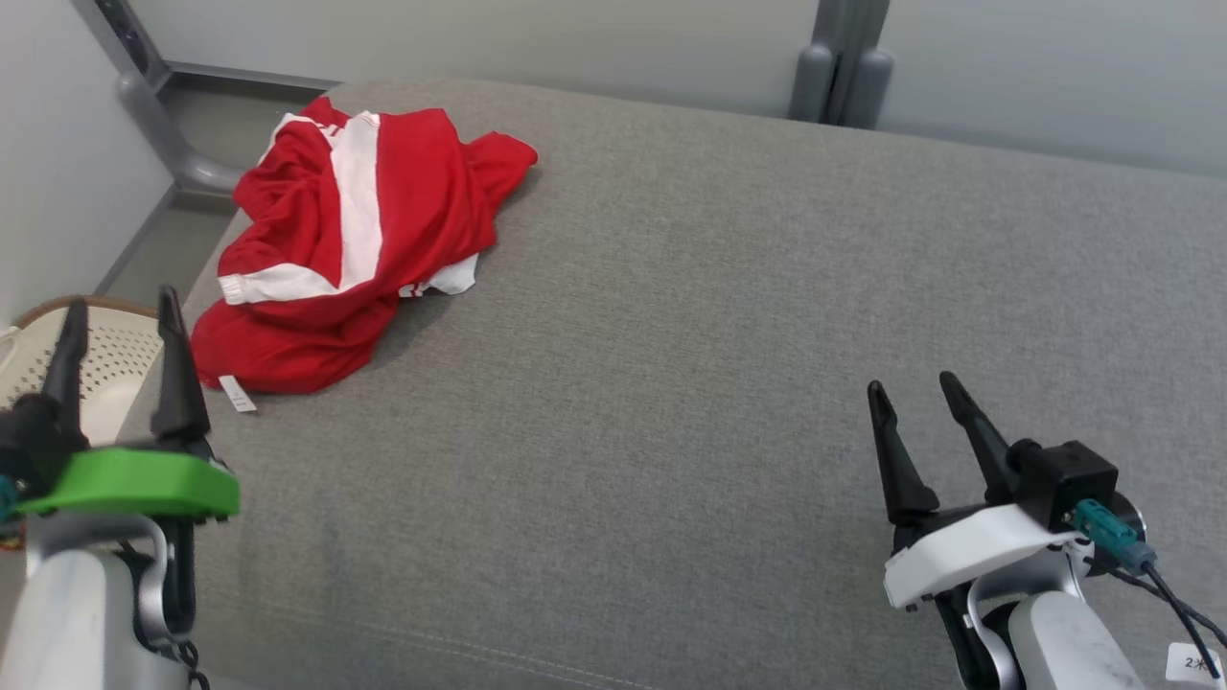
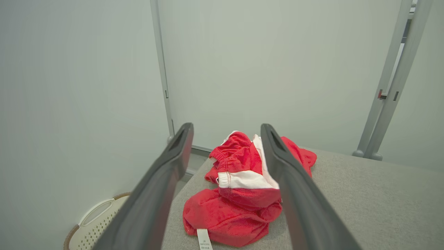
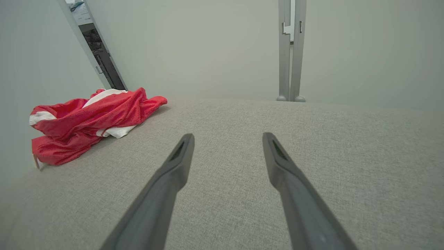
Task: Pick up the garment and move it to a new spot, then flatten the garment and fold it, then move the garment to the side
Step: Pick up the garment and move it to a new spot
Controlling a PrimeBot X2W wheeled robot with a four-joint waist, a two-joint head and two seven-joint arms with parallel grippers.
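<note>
**Both grippers open, red garment lying free at the cushion's far left corner**

The left gripper (image 1: 123,299) has its two dark fingers spread wide with nothing between them. It is above the near left edge of the grey cushion (image 1: 671,383). The right gripper (image 1: 911,381) is spread and empty too, above the cushion's near right part. A small white paper tag (image 1: 1193,661) hangs on the cable (image 1: 1165,585) beside the right gripper. It shows a "2" and a further mark too small to read.

The garment (image 1: 383,220) lies in a crumpled heap on the cushion's far left corner, and neither gripper touches it. It is bright red with broad white bands: one runs along the top of the heap, another crosses it nearer the cushion's left edge. The left wrist view shows a gathered red hem. A white care tag (image 1: 237,393) sticks out from the garment's near edge onto the cushion; its printed lines are too fine to read.

A pale perforated basket (image 1: 105,345) with a brown rim sits lower down, just beside the cushion's left edge.
</note>
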